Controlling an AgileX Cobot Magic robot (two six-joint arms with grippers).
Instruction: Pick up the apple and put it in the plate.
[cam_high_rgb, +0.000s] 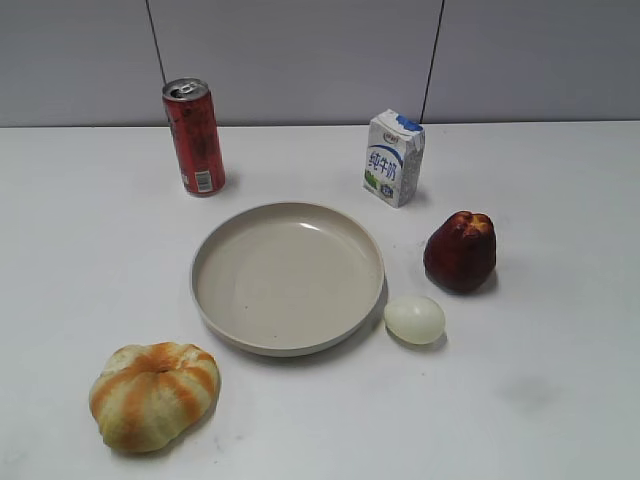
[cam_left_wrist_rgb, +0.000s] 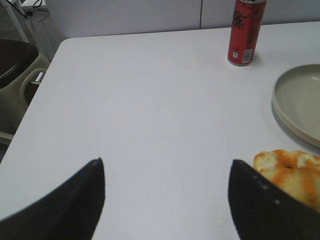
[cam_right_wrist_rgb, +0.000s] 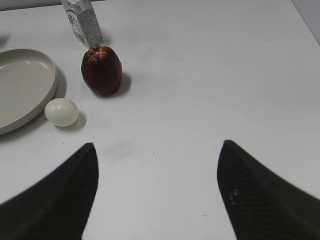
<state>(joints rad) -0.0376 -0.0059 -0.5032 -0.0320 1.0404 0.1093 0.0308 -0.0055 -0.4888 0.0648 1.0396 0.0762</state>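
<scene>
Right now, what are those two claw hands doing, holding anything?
Left gripper: open, holding nothing, above bare white table beside the orange-striped pumpkin-shaped bun.
Right gripper: open, holding nothing, well short of the dark red apple.

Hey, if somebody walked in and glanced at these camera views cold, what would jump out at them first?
Probably the big beige plate lying empty in the middle of the white table, ringed by smaller things. Next the colours: the tall red can standing behind it to the left, and the dark red apple to its right, with a pale egg just off the plate's rim. The orange-striped bun at front left also stands out.
</scene>
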